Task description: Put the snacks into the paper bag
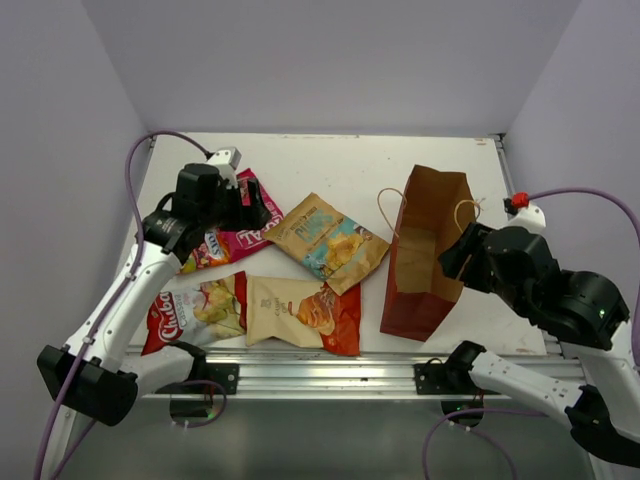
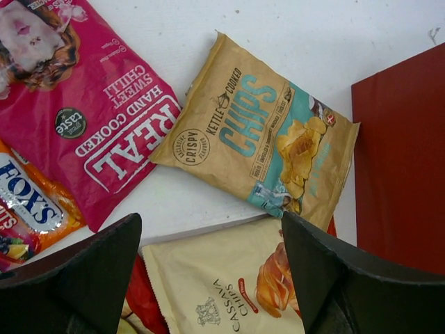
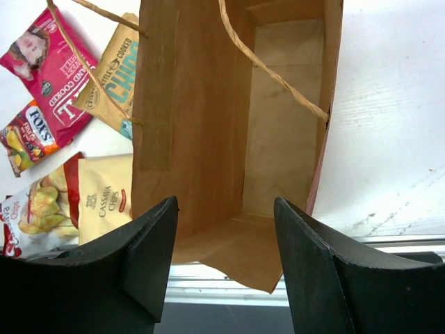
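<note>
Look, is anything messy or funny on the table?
A little messy: the five snacks lie crooked, bunched edge to edge, like the magenta packet against the small Fox's packet. The paper bag stands empty. Nothing looks spilled or torn.

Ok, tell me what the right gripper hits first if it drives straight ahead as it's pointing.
The paper bag. The right gripper, open, points into its open mouth, so it would likely touch the near lip or inner wall first; depth is unclear.
</note>
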You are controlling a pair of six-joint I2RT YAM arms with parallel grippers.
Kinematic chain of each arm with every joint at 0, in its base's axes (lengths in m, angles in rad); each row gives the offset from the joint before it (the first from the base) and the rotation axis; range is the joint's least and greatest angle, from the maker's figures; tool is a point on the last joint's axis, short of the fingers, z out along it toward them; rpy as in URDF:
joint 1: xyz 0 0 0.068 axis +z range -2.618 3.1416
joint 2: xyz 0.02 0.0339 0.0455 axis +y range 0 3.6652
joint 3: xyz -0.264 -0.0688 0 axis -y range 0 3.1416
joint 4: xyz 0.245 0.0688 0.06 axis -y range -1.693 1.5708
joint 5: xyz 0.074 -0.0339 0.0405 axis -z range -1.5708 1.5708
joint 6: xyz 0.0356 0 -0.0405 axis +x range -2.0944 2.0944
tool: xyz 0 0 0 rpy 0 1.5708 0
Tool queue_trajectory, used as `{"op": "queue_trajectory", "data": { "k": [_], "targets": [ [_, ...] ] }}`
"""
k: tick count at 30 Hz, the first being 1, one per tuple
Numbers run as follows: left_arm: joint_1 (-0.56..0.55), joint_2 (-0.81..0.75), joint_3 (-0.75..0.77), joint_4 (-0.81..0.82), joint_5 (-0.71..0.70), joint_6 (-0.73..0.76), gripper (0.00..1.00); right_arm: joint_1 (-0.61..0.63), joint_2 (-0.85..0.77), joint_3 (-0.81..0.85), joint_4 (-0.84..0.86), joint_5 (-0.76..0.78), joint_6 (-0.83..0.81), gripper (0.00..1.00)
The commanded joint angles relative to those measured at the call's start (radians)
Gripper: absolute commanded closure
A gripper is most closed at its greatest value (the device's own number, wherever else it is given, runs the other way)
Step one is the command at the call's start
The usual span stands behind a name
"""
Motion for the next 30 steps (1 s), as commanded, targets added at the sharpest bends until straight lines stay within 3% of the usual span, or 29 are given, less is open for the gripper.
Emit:
{"op": "queue_trajectory", "data": {
  "k": [1, 9, 20, 25, 30],
  "targets": [
    [-0.006, 0.015, -0.022, 0.091, 0.062, 0.043, 0.14, -0.003, 0.026, -0.002, -0.241, 0.050, 0.053, 0.39],
    [-0.007, 0.023, -0.055, 0.156, 0.133, 0.079, 0.11, -0.003, 0.036, -0.101, -0.239, 0.102, 0.133, 0.37],
    [-0.009, 0.052, -0.075, 0.206, 0.182, 0.103, 0.10, -0.012, 0.179, 0.089, -0.239, 0.283, 0.035, 0.36],
    [-0.009, 0.052, -0.085, 0.219, 0.187, 0.114, 0.09, -0.026, 0.276, 0.049, -0.239, 0.280, 0.013, 0.34],
    [-0.009, 0.048, -0.101, 0.226, 0.197, 0.120, 0.09, -0.099, 0.265, -0.015, -0.242, 0.220, -0.010, 0.34]
  ]
}}
